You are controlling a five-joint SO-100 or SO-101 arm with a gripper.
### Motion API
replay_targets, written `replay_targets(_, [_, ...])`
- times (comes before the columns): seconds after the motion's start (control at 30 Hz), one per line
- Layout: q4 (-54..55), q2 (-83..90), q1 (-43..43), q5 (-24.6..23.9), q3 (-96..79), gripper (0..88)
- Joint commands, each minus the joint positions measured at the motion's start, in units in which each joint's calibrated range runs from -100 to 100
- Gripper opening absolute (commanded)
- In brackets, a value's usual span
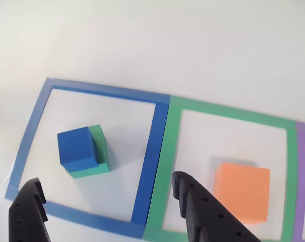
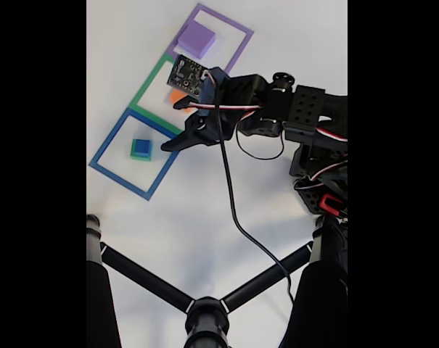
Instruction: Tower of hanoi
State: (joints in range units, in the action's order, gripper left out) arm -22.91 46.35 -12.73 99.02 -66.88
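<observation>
- Blue cube sits on top of the green block, the pair inside the blue square frame — ahead of the gripper and between its two fingertips as the other view shows it. The cube is stacked off-centre, so green shows along its right and lower edges.
- Gripper is spread wide and holds nothing; its black fingers rise from the bottom edge of the other view, one at the left, one right of centre. The spread looks wider than the stacked pair, which suits a descent onto the cube.
- Orange block lies alone in the green square frame, just beyond and to the right of the right-hand finger, apart from it.
- Purple block rests in the purple square frame in the fixed view, well beyond the gripper on the far side of the arm.
- Judgement: three frames serve as the three pegs, one block or stack per frame. The smallest cube is the free piece on top, so it is the likely next pick.
- Risk: the right finger hangs above the inside of the green frame; whether it would clear the orange block on closing cannot be told.
- White table carries all of it; a black cable trails from the arm in the fixed view.
</observation>
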Motion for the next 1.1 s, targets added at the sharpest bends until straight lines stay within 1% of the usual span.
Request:
replay_targets(0.0, [19.31,-4.76,0.65,0.98,-5.31,30.5])
replay_targets(0.33, [45.62,-18.46,-2.94,0.98,-10.31,30.5])
replay_targets(0.4, [49.02,-21.43,-3.40,0.98,-10.22,30.4])
replay_targets(0.7, [60.91,-32.89,-5.38,0.98,-9.13,29.9])
replay_targets(1.07, [67.63,-43.54,-7.74,0.98,-4.68,29.2])
